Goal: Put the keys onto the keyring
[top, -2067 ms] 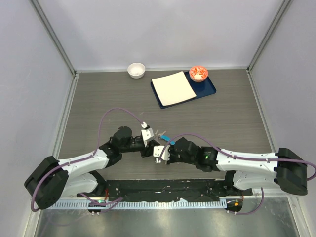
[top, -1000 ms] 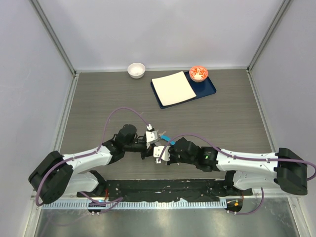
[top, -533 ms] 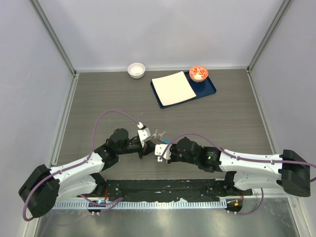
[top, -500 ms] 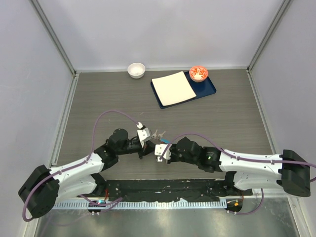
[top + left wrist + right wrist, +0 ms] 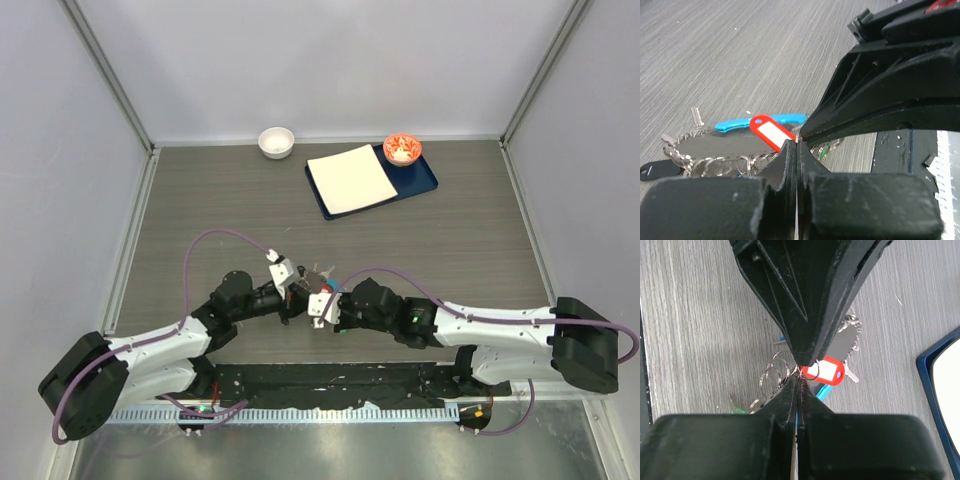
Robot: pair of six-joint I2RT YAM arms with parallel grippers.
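Grey wood-grain table (image 5: 200, 200), matte, with a straight grain. The work sits near its front edge, between the two arms. A tray (image 5: 428, 180), a white sheet (image 5: 350, 178), a white bowl (image 5: 276, 141) and a red bowl (image 5: 402, 149) stand well apart at the back.

**Position of parts.** The keyring (image 5: 758, 121) is held up off the table at the gripper tips, with the keys (image 5: 696, 116) on small rings around the edge of its flat grey plate.

**Jaw state.** The left gripper (image 5: 796, 148) and right gripper (image 5: 797, 384) meet tip to tip at the bunch. Both pairs of jaws are pressed together. A small ring (image 5: 810, 371) on the red tag (image 5: 771, 132) sits at the meeting point. Whether the tips nip it, or another small ring, cannot be told.

**Step in hand (judged).** Threading is under way: one tip steadies the keyring while the other works a key's ring onto it.

**Next move (judged).**
1. Hold one tip fixed.
2. Slide the small ring onto the keyring with fine alignment and light force. Thin wire is likely to slip from narrow tips.

**Materials and shapes.**
- Keyring: flat grey plate with small rings around its edge.
- Crescent (image 5: 816, 391): smooth light blue plastic, curved.
- Red tag: flat, round-cornered, with a white label window.
- Key blades: silver metal, notched.
- Black head (image 5: 650, 170): flat plastic.
- Small rings: round steel coils.
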